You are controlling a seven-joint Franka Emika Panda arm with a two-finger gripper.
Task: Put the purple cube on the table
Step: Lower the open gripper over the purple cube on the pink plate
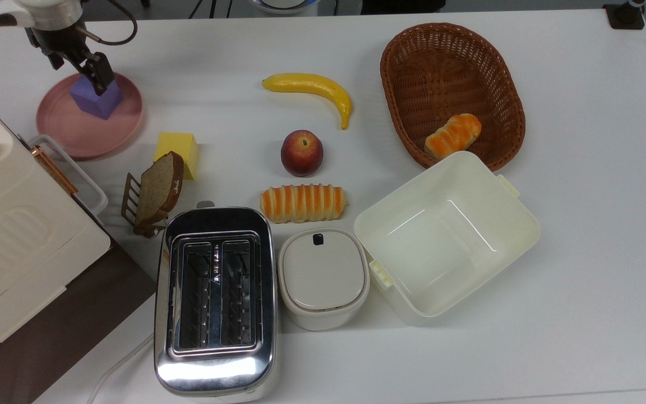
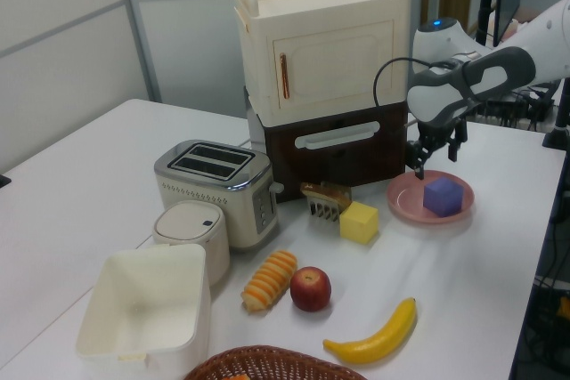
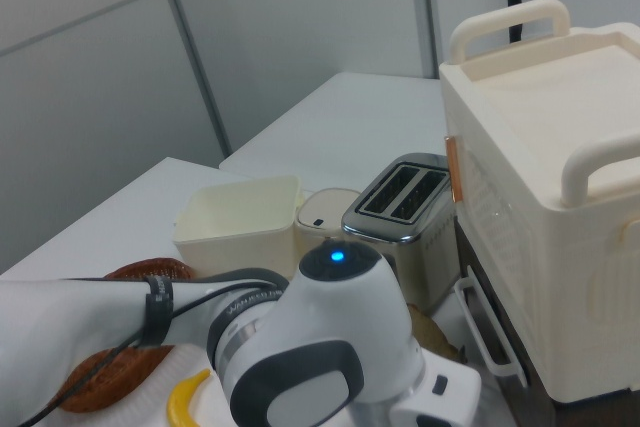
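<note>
Your purple cube (image 1: pixel 97 101) sits on the pink plate (image 1: pixel 76 126), toward the plate's far edge in the top view, not on the table (image 1: pixel 581 224). Gripper (image 1: pixel 79 67) hangs directly above the cube; in the left view (image 2: pixel 437 154) its two fingers point down and stand apart with nothing between them, tips just over the cube (image 2: pixel 443 196) and no contact visible.

Neighbours you should note:
- Yellow cube (image 1: pixel 178 153) just beside the plate, on the table
- Bread slice in a small rack (image 1: pixel 155 193) touching the yellow cube's near side in the top view
- Cream cabinet (image 2: pixel 325 51) on a dark base, close behind the plate in the left view
- Banana (image 1: pixel 312 90), peach (image 1: pixel 301 152), striped bread roll (image 1: pixel 303 202) well apart toward the table's middle
- Toaster (image 1: pixel 215 297) farther off
</note>
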